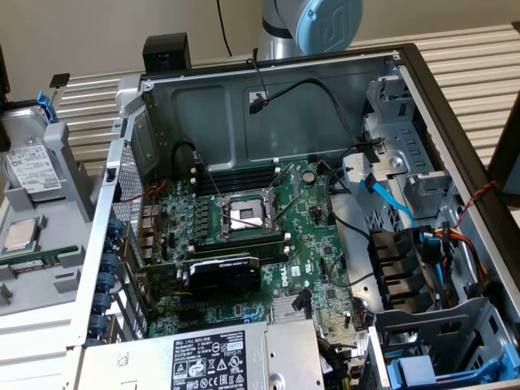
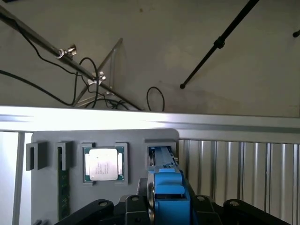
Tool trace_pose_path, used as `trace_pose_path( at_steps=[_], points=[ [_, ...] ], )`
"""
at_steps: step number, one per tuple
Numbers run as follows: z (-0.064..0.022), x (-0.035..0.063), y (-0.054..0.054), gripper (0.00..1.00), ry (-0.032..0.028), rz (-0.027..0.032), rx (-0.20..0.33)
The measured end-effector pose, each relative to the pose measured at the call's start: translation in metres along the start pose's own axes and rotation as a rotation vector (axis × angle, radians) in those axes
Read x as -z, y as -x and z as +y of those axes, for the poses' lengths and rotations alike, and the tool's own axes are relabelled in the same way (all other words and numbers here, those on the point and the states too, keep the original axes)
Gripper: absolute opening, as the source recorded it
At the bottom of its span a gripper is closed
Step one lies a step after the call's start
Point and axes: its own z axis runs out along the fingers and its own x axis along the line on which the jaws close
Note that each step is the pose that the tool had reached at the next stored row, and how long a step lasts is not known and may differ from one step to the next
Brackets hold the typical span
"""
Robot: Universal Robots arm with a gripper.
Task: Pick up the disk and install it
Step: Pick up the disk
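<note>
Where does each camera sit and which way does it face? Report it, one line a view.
Exterior view: off the arm, above, looking down into the open computer case; the arm's blue joint shows.
Wrist view: on the wrist, looking past the gripper at the grey holder.
Shared: the disk and processor chip.

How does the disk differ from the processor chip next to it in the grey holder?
The disk stands on edge; the chip lies flat, face up. The disk is much larger and oblong; the chip is small and square. The disk has a blue frame; the chip has none. Both have silver metal faces.
</note>
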Motion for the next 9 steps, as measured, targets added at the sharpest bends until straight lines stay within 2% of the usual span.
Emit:
trace_pose_path(
  at_steps=[6,9],
  points=[
    [0.0006,0.0035,0.0001,0.37,-0.003,0.0002,0.002],
    [0.0014,0.0065,0.0005,0.37,-0.0089,0.0004,0.002]
  ],
)
